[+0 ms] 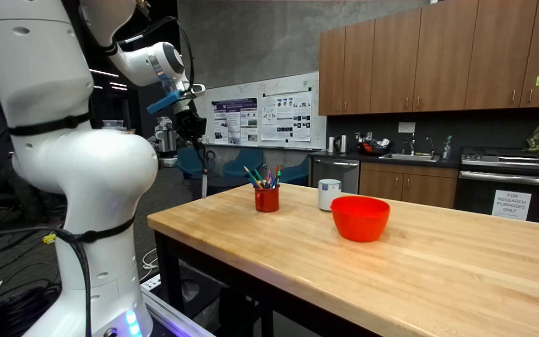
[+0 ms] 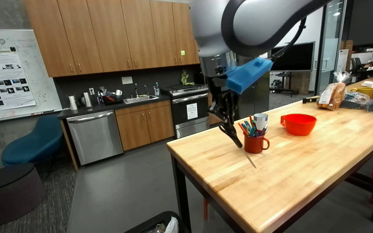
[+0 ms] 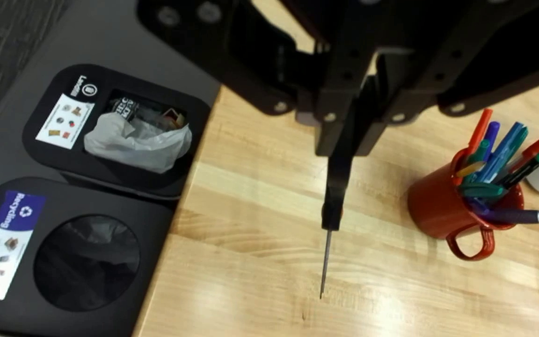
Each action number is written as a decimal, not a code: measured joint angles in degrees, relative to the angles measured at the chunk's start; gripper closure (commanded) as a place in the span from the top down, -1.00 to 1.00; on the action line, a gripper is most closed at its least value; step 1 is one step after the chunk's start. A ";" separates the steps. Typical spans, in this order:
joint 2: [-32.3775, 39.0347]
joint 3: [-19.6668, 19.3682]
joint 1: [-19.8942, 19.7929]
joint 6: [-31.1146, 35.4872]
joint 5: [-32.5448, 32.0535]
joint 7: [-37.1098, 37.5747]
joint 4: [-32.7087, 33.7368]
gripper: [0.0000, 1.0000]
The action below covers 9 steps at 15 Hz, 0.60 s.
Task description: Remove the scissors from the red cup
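scissors (image 3: 336,192) hang from the end effector (image 3: 349,145), out of the red cup (image 3: 431,201) and to one side of it, near but apart. the end effector is drawn in tight on the black handle, its fingers (image 3: 370,140) close together with the scissors gripped between them. the thin blade end points downward, slanting in an exterior view, with the bench (image 1: 391,281) beneath it in the wrist view; whether the tip touches the wood i can't say. the cup stands upright on the bench, crowded with pens (image 3: 498,159). near it is a white mug (image 1: 329,199), and just beside that a bright red bowl (image 1: 361,220). beside the bench sit a landfill bin (image 3: 197,126) and a recycling bin (image 3: 105,201).
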 measured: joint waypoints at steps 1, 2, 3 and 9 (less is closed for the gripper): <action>1.02 -0.20 -0.01 -0.28 0.39 -0.60 0.02 -0.93; 2.04 -0.39 -0.02 -0.47 0.62 -0.98 0.06 -0.93; 3.08 -0.59 -0.03 -0.61 0.65 -1.26 0.11 -0.93; 10.69 -2.03 -0.04 -1.82 0.64 -2.19 3.01 -0.93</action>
